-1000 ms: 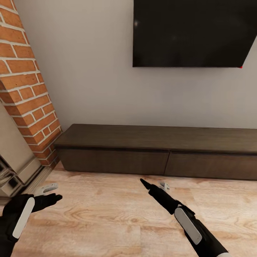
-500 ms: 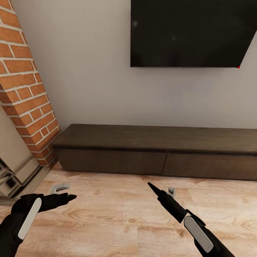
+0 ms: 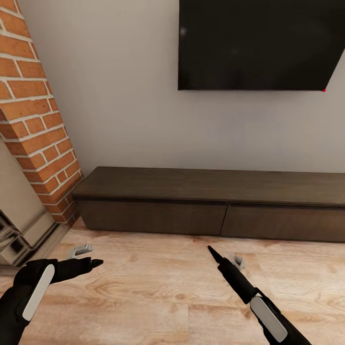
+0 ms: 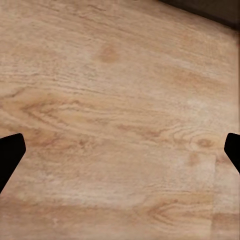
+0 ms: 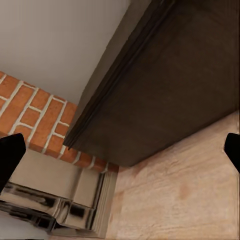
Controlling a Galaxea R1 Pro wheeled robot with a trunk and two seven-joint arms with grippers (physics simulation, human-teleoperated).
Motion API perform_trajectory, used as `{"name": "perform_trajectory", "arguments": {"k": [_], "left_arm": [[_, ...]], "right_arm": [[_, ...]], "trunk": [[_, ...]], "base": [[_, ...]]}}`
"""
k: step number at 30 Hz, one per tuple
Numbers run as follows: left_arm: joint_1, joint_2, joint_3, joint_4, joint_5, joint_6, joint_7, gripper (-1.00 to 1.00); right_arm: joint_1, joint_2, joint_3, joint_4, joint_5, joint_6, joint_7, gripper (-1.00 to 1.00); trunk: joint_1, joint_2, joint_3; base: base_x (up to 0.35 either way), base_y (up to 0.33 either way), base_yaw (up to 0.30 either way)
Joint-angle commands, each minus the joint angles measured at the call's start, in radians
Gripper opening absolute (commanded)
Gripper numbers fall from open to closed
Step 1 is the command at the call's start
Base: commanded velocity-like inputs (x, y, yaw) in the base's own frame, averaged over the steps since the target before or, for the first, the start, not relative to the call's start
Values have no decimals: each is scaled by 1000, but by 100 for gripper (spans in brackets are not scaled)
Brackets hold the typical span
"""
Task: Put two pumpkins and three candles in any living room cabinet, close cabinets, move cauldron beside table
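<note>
Pale grey wall fills the back of the living room, and along its foot runs the cabinet, the long dark-brown console, our landmark for everything else. Both of its drawer fronts sit flush, so it reads as closed. Above the cabinet hangs a big black screen, switched off; a tiny red dot glows at its lower corner. Off the cabinet's left end rises a brick column, with a pale hearth surround at its base. In front of the cabinet stretches light wood floor.

Now the arms: the left pincer hovers over the floor in front of the cabinet's left end, jaws spread wide, nothing between them; the left wrist camera looks at floorboards with the dark fingertips far apart. The right pincer points at the cabinet's middle seam, also spread and empty; its wrist camera looks at the cabinet's left corner.

My read: this is the approach to opening a drawer, before any pumpkin or candle goes in. Those fronts have no handles, so the next move likely calls for hooking a fingertip at the top edge or seam and pulling straight back.

Writing, brands, labels? None readable anywhere.
</note>
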Motion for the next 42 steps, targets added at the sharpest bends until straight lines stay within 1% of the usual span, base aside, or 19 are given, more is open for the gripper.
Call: {"name": "perform_trajectory", "arguments": {"k": [1,3,5,8,9,11,12,14,15,17,20,22,23,25,28,31,32,35,42], "left_arm": [[-1,-1,2,-2,-7,5,-12,100],[-1,1,2,-4,10,8,-39,100],[0,5,2,-4,30,9,-81,100],[1,34,0,-5,57,10,-177,100],[1,48,-1,-5,68,10,-226,100],[3,74,-1,-5,101,11,-348,100],[3,82,-1,-5,110,11,-384,100],[5,118,-5,-5,138,11,-546,100],[5,127,-6,-5,143,12,-588,100],[6,154,-9,0,152,12,-755,100],[7,171,-10,20,152,10,-975,100],[7,173,-11,51,151,10,-1038,100],[7,173,-11,55,151,10,-1045,100],[7,174,-11,66,154,10,-1063,100],[7,174,-11,71,158,10,-1087,100],[7,173,-12,73,151,8,-1136,100],[7,173,-12,73,148,7,-1154,100],[7,172,-12,74,148,7,-1163,100],[7,172,-11,75,149,7,-1166,100]], "right_arm": [[-1,-1,-19,10,-22,-7,2,100],[-1,-2,-58,21,-38,-16,2,100],[-1,-3,-77,25,-43,-19,1,100],[-1,-3,-90,29,-46,-24,0,100],[-1,-4,-93,30,-47,-27,0,100],[-1,-4,-95,33,-48,-32,0,100],[-1,-4,-96,33,-48,-33,0,100],[-1,-4,-96,34,-48,-35,0,100],[-1,-3,-96,34,-48,-35,0,100],[-1,-3,-96,35,-48,-36,-1,100],[-1,-2,-96,36,-48,-38,-2,100],[-1,7,-96,36,-49,-40,-2,100],[-1,11,-97,37,-49,-41,-2,100],[-1,32,-110,54,-49,-58,-3,100],[-1,48,-153,72,-57,-81,-12,100],[-1,60,-175,89,-65,-90,-55,100],[-1,68,-180,93,-66,-94,-100,100],[-1,72,-184,96,-66,-99,-133,100],[-1,73,-185,98,-70,-110,-129,100]], "trunk": [[0,0,-1],[0,0,-1],[0,0,-1],[0,0,-1],[0,0,-1],[0,0,-1],[0,0,-1],[0,0,-1],[0,0,-1],[0,0,-1],[0,0,-1],[0,0,-1],[0,0,-1],[0,0,-1],[0,0,-1],[0,0,-1],[0,0,-1],[0,0,-1],[0,0,-1]], "base": [[0,2,0],[0,1,0],[0,0,0],[0,0,0],[0,0,0],[0,0,0],[0,0,0],[0,0,0],[0,0,0],[0,0,0],[21,0,0],[143,0,0],[233,0,0],[242,0,0],[104,0,0],[65,-15,0],[153,-114,0],[191,-170,0],[249,-84,0]]}}
